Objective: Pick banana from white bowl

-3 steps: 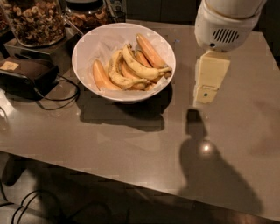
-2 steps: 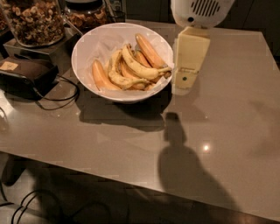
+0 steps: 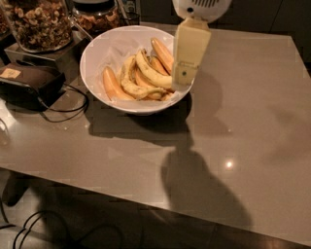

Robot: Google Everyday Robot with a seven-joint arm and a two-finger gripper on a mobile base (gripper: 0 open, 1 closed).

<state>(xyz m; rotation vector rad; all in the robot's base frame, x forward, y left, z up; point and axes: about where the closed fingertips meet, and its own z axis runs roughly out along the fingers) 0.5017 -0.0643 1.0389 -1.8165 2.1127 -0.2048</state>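
The white bowl stands at the back left of the grey table. Several bananas lie in it. The long, pale-yellow, curved banana lies across the middle, its dark stem end toward the right. A shorter brown-spotted banana lies beside it on its left, and smooth orange-toned bananas lie at the left and at the back right. My gripper hangs from the white arm head over the bowl's right rim, just right of the long banana. It covers part of the rim.
Glass jars of nuts stand behind the bowl at the left. A black device with cables lies left of the bowl. The table's front edge runs across the bottom, with floor cables below.
My gripper has moved left across the table, from well right of the bowl to over its right rim. The bowl and bananas have not moved.
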